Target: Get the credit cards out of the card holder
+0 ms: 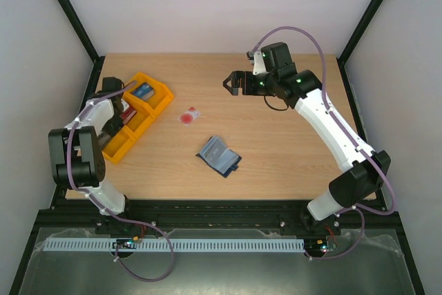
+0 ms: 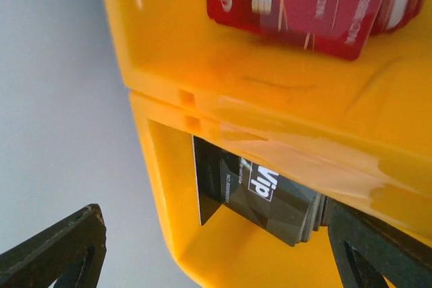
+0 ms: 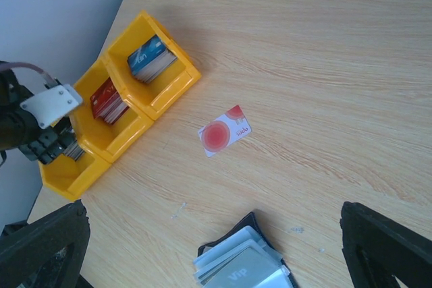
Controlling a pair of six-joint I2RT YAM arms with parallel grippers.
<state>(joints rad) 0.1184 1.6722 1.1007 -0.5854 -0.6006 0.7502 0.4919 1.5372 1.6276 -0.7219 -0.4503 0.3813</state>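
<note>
left claw [image 2: 212,234] apart | dark card [image 2: 260,190] reads "VIP" in yellow tray [image 2: 169,32] | right claw [image 1: 232,82] apart

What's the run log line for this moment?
left gripper: open at yellow tray, over VIP cards | right gripper: open, empty, raised | white red-dot card: on table | card holder: open, cards inside

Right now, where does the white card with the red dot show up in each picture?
Top external: the white card lies on the table, left of centre, just right of the tray.
Left wrist: not in it; the tray fills most of the view.
Right wrist: the card is near the middle, below and right of the tray.
Shared landmark: the tray, seen in all three.
</note>
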